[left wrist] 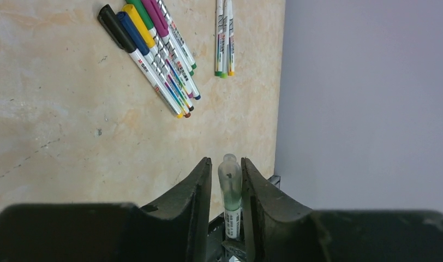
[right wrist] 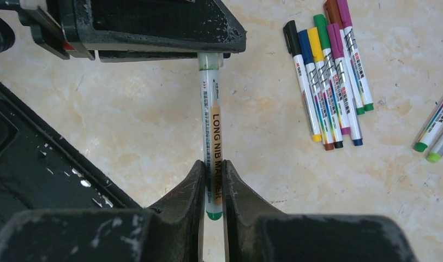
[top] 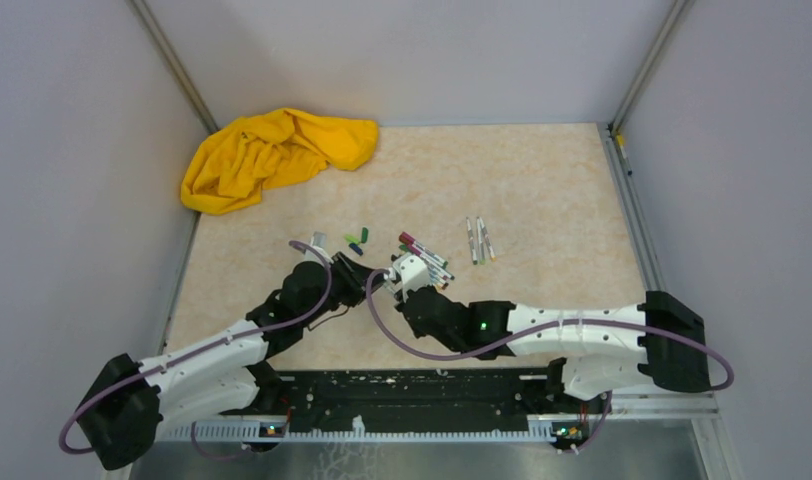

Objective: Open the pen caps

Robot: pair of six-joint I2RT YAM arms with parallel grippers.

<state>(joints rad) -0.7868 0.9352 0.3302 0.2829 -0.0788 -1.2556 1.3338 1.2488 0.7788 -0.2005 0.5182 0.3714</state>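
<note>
Yellow crumpled cloth (top: 272,155) apart | capped pens (right wrist: 328,82) nearby | right gripper (right wrist: 214,165) clamps slim white pen (right wrist: 211,109) | left gripper (left wrist: 226,162) brackets its translucent cap (left wrist: 229,184); we cannot tell whether it grips.

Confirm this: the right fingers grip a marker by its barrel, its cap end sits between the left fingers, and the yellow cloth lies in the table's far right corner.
One error: the yellow cloth lies in the table's far left corner, as the top external view shows. The right fingers grip the marker, its cap end between the left fingers.
</note>
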